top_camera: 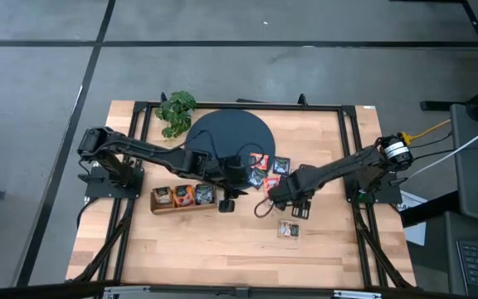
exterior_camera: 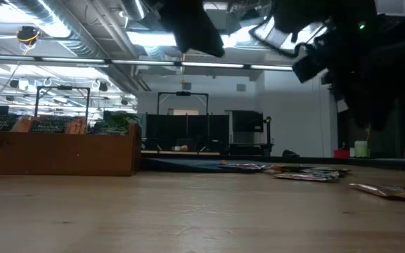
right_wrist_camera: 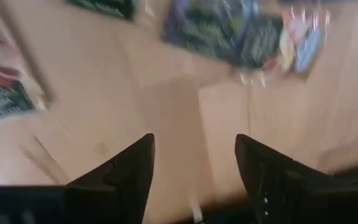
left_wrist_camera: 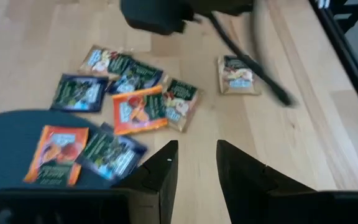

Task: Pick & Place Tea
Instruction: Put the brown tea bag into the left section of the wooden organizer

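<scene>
The tea sachets (top_camera: 269, 172) lie flat in a loose cluster at the middle of the high view, just right of the dark disc (top_camera: 226, 137), some overlapping its lower right edge. They are square, so none has a clear long axis; they sit at mixed angles, labels up. The left wrist view shows seven in the cluster: two orange-red (left_wrist_camera: 139, 110), two light tan, the rest dark with light labels. One more sachet (top_camera: 288, 230) lies apart, lower in the high view, below the right gripper. More sachets stand on edge in the wooden tray (top_camera: 182, 198) at centre left; three compartments show, each filled.

The left gripper (top_camera: 227, 202) hangs just right of the tray, its fingers (left_wrist_camera: 160, 174) a narrow gap apart, with nothing between them. The right gripper (top_camera: 295, 208) hovers just below the cluster, fingers (right_wrist_camera: 129, 171) part open and empty over bare wood.

The surface (top_camera: 214, 249) is light wooden planking inside a black frame. A leafy green plant (top_camera: 175, 110) sits at the upper left of it, touching the disc's edge. Around it is grey floor; the low view shows a large room with ceiling lights and black framed rigs far behind.
</scene>
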Tool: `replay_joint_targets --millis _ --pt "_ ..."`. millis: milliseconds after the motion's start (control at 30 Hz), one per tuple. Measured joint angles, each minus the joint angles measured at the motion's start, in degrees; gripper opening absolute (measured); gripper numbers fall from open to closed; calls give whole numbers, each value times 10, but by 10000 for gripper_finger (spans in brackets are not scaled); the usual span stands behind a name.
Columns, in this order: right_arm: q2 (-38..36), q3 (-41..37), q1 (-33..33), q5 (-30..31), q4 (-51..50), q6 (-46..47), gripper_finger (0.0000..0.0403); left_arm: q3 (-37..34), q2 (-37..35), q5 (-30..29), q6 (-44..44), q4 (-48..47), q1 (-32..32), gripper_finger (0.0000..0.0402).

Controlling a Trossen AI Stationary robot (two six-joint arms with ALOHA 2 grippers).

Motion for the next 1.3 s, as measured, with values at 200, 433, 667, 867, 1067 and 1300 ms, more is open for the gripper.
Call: replay_joint_targets --millis 200,433,667,867,1067,1300 --pt "-6 0 78 41 133 19 225 0 58 17 9 6 -5 100" --pt "-9 -8 177 153 169 188 225 0 126 8 41 51 -9 93" --pt "-8 -38 230 168 193 369 221 0 149 -56 83 72 -27 90" --pt "2 -94 233 147 278 437 168 0 149 -94 51 73 -53 90" --pt "5 -132 229 119 363 454 72 0 149 -92 0 74 -78 90" --pt "12 -144 226 125 400 456 16 0 149 -92 -45 73 -90 90"
